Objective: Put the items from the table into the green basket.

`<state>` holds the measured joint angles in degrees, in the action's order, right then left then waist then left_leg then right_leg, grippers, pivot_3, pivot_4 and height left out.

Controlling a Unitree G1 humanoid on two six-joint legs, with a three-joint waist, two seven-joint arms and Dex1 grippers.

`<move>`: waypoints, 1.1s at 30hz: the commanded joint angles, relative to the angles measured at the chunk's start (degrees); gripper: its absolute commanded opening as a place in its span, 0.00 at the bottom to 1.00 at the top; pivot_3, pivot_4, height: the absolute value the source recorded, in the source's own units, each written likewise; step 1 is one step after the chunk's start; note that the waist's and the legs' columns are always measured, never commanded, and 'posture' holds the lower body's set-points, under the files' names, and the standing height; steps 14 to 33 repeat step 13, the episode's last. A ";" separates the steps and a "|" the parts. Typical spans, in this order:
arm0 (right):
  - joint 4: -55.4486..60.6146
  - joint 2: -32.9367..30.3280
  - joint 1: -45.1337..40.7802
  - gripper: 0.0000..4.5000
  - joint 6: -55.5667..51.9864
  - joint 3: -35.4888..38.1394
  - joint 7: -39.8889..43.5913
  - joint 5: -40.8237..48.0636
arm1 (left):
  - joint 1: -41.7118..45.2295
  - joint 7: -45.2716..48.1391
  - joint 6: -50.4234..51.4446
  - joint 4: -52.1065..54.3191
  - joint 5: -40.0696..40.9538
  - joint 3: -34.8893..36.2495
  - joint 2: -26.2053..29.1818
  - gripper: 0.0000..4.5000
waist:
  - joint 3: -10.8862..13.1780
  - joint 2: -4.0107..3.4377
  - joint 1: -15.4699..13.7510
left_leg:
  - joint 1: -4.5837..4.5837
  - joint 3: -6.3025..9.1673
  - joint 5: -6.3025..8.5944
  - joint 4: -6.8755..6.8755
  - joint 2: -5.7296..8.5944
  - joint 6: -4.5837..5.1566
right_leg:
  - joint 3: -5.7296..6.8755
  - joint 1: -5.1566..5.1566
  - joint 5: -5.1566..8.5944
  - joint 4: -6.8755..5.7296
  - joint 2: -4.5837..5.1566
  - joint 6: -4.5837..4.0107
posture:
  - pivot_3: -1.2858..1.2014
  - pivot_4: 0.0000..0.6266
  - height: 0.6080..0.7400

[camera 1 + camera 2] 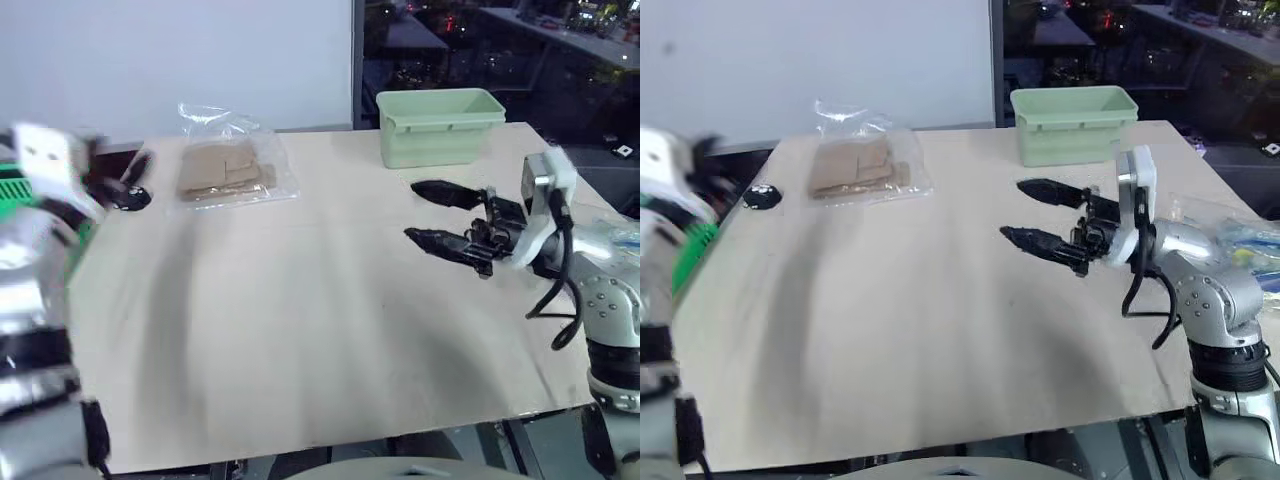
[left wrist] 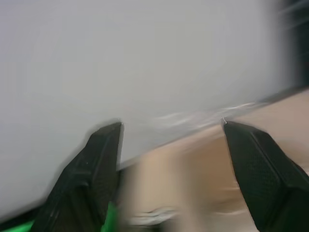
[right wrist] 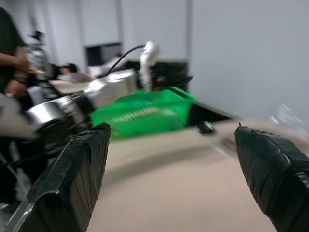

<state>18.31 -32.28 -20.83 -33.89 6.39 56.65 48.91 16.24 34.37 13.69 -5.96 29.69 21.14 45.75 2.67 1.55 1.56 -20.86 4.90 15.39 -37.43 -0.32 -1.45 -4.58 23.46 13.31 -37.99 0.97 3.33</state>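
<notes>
On the table (image 1: 300, 340), 1 clear plastic bag (image 1: 232, 168) lies at the far left, a tub (image 1: 438, 125) at the far right; the basket (image 3: 145, 112) stands beyond the left edge.

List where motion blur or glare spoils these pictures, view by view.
Left eye view: the left arm smears at the table edge; the clear plastic bag of brown goods glints. Left wrist view: smeared throughout behind the black fingers. Right wrist view: the bright green lattice basket is blurred.

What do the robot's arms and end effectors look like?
Both arms are silver metal with black joint bands. The right end effector has two pointed black fingers, a white block on the wrist and a looping black cable. The left end effector has textured black fingers.
</notes>
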 commanded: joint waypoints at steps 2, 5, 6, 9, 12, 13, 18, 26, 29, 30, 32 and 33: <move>-1.70 -1.58 9.08 0.97 10.27 -0.37 0.13 -11.22 | -11.85 -3.36 7.78 20.19 3.61 -2.83 -5.54 0.75 | -0.13 -0.06 0.49 | 0.01 0.04 0.00 0.03 -0.06 0.00 | 0.02 0.04 -0.01 0.01 -0.11 -0.01 | 0.53 0.00 1.00; -4.50 -1.16 15.68 0.97 17.43 -1.68 -1.01 -18.69 | -18.02 -6.83 10.70 27.16 2.58 -7.26 -11.02 0.75 | -0.27 -0.27 0.22 | 0.20 -0.01 0.00 0.06 0.02 0.01 | -0.02 -0.16 0.01 0.05 -0.08 0.00 | 0.53 0.00 1.00; -5.25 -0.94 17.34 0.97 19.31 -1.95 -1.24 -20.36 | -19.68 -7.30 10.79 28.26 1.88 -8.50 -12.41 0.75 | -0.26 -0.28 0.19 | 0.22 -0.03 0.00 0.02 0.02 0.00 | -0.05 -0.18 0.02 0.04 -0.09 0.00 | 0.53 0.00 1.00; -7.22 0.51 20.32 0.97 23.55 -1.65 -3.02 -23.37 | -23.22 -7.58 10.51 28.96 -0.29 -10.65 -14.70 0.75 | -0.24 -0.28 0.39 | 0.38 -0.09 -0.02 -0.08 0.00 0.00 | -0.12 -0.35 0.06 0.08 -0.21 0.06 | 0.53 0.00 1.00; -8.54 1.15 21.63 0.97 25.37 -0.82 -4.05 -24.19 | -25.84 -6.64 9.80 28.01 -0.50 -9.52 -15.28 0.75 | -0.19 -0.36 0.72 | 1.15 -0.13 -0.02 -0.08 -0.06 0.00 | -0.24 -1.08 0.26 0.11 -0.36 -0.11 | 0.52 0.00 1.00; -8.59 1.22 21.81 0.97 25.49 -0.73 -4.23 -24.08 | -26.37 -6.21 9.81 28.09 -0.28 -9.24 -15.30 0.75 | -0.19 -0.36 0.72 | 1.33 -0.13 -0.02 -0.07 -0.08 -0.01 | -0.24 -1.25 0.27 0.15 -0.38 -0.12 | 0.52 0.00 1.00; -8.59 1.22 21.81 0.97 25.49 -0.73 -4.23 -24.08 | -26.37 -6.21 9.81 28.09 -0.28 -9.24 -15.30 0.75 | -0.19 -0.36 0.72 | 1.33 -0.13 -0.02 -0.07 -0.08 -0.01 | -0.24 -1.25 0.27 0.15 -0.38 -0.12 | 0.52 0.00 1.00; -8.59 1.22 21.81 0.97 25.49 -0.73 -4.23 -24.08 | -26.37 -6.21 9.81 28.09 -0.28 -9.24 -15.30 0.75 | -0.19 -0.36 0.72 | 1.33 -0.13 -0.02 -0.07 -0.08 -0.01 | -0.24 -1.25 0.27 0.15 -0.38 -0.12 | 0.52 0.00 1.00; -8.59 1.22 21.81 0.97 25.49 -0.73 -4.23 -24.08 | -26.37 -6.21 9.81 28.09 -0.28 -9.24 -15.30 0.75 | -0.19 -0.36 0.72 | 1.33 -0.13 -0.02 -0.07 -0.08 -0.01 | -0.24 -1.25 0.27 0.15 -0.38 -0.12 | 0.52 0.00 1.00; -8.59 1.22 21.81 0.97 25.49 -0.73 -4.23 -24.08 | -26.37 -6.21 9.81 28.09 -0.28 -9.24 -15.30 0.75 | -0.19 -0.36 0.72 | 1.33 -0.13 -0.02 -0.07 -0.08 -0.01 | -0.24 -1.25 0.27 0.15 -0.38 -0.12 | 0.52 0.00 1.00; -8.59 1.22 21.81 0.97 25.49 -0.73 -4.23 -24.08 | -26.37 -6.21 9.81 28.09 -0.28 -9.24 -15.30 0.75 | -0.19 -0.36 0.72 | 1.33 -0.13 -0.02 -0.07 -0.08 -0.01 | -0.24 -1.25 0.27 0.15 -0.38 -0.12 | 0.52 0.00 1.00; -8.59 1.22 21.81 0.97 25.49 -0.73 -4.23 -24.08 | -26.37 -6.21 9.81 28.09 -0.28 -9.24 -15.30 0.75 | -0.19 -0.36 0.72 | 1.33 -0.13 -0.02 -0.07 -0.08 -0.01 | -0.24 -1.25 0.27 0.15 -0.38 -0.12 | 0.52 0.00 1.00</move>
